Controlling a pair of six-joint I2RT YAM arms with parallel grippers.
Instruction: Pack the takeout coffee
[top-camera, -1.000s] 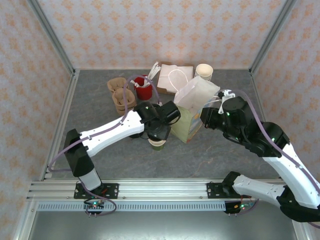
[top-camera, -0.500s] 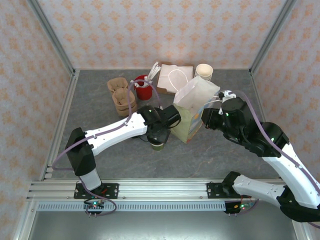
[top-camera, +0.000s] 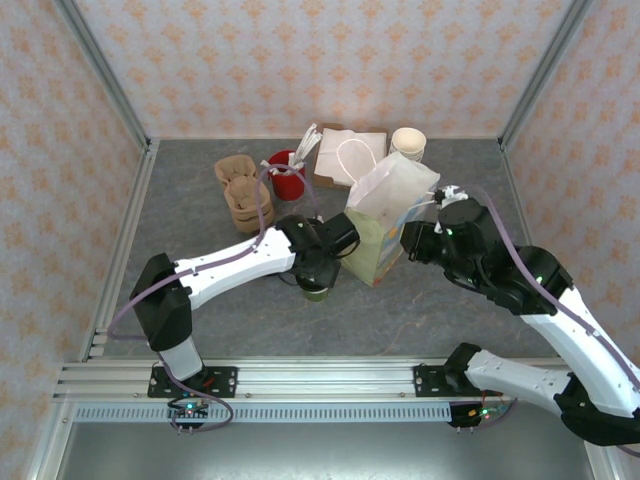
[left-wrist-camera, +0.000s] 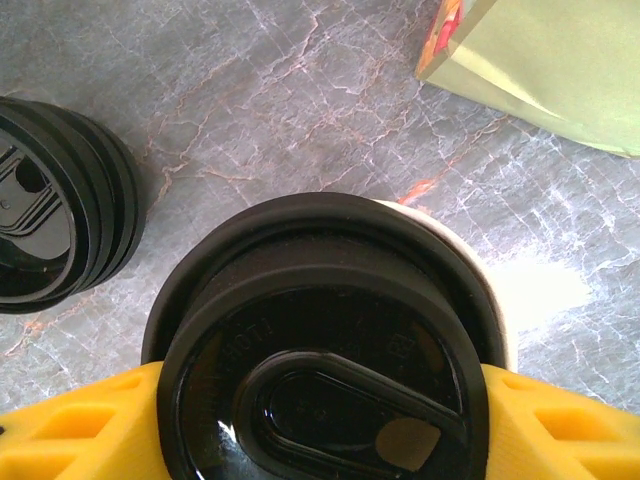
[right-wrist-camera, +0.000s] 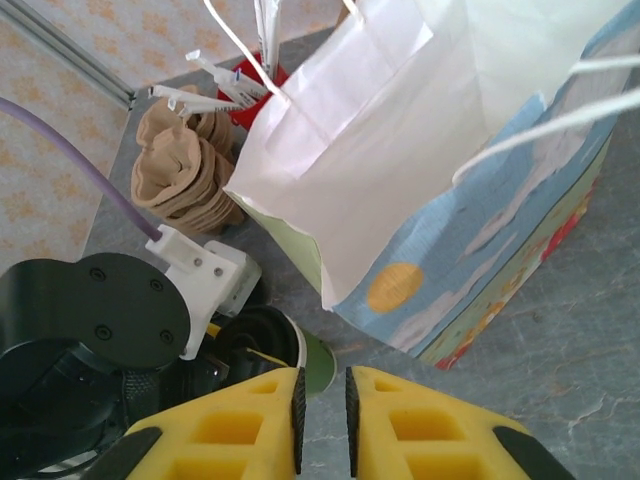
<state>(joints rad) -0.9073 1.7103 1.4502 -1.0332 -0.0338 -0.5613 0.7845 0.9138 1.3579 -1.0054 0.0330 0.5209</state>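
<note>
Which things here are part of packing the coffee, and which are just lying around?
Job: takeout coffee, paper bag.
Lying about: black lid stack, red cup of white utensils, pulp cup carriers, cream cup stack.

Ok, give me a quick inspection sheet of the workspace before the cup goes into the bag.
Surface: grey marbled table, no spills seen.
Job's things: takeout coffee lidded, beside the paper bag.
Clutter: black lid stack by the coffee; pulp carriers, red cup and cream cups at the back.
Grippers: left gripper closed on the coffee's lid; right gripper nearly shut, nothing between its fingers.
Cables: purple cable arcs by the carriers.
Surroundings: patterned walls; metal frame rails along the table's edges.
</note>
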